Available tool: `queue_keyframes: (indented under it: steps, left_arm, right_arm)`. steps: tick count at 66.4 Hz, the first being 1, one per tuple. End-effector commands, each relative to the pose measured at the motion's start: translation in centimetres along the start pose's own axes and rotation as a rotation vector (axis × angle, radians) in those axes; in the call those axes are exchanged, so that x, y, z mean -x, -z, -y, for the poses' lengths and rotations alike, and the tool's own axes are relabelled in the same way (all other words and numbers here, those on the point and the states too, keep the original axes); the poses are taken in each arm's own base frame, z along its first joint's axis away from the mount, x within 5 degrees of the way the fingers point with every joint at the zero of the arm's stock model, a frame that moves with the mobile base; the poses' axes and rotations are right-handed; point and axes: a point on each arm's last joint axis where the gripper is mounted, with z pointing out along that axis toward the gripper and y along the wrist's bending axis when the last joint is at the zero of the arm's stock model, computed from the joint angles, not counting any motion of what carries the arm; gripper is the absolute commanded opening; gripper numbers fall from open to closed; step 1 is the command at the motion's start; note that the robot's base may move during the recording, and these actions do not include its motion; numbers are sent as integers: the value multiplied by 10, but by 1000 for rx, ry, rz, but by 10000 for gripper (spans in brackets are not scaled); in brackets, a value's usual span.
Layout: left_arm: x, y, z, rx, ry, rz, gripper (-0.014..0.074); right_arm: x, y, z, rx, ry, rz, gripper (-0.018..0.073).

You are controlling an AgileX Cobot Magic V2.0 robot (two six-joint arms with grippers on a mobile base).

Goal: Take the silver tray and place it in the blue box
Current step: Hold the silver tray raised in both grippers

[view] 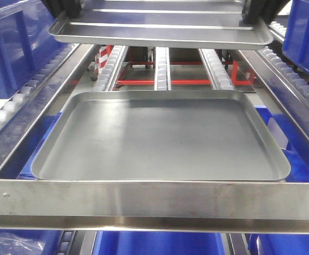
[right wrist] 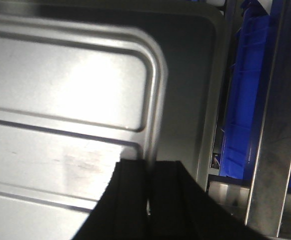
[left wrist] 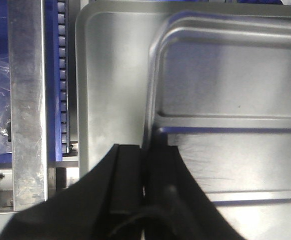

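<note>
Steel roller rack (view: 154, 199) w/ blue box (view: 6, 48) at its left side. L gripper (left wrist: 144, 150) & R gripper (right wrist: 148, 167) each clamped on rim of silver tray (view: 160, 26), held level above & apart from grey tray (view: 160, 138) lying on rack

Shiny ribbed silver tray (view: 160, 29) hangs level in the air, blue box (view: 303, 164) lower down
</note>
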Motion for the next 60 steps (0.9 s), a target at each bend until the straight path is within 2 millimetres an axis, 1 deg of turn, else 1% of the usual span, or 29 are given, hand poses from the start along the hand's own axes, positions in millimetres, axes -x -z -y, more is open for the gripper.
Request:
queue_keyframes:
  steps: [1,60]
  left_arm:
    - [9,29,-8,13,-8,113,-98]
    - [9,29,-8,13,-8,113,-98]
  right_arm:
    - [7,27,7,-26,29,93,59]
    - [7,27,7,-26,29,93,59]
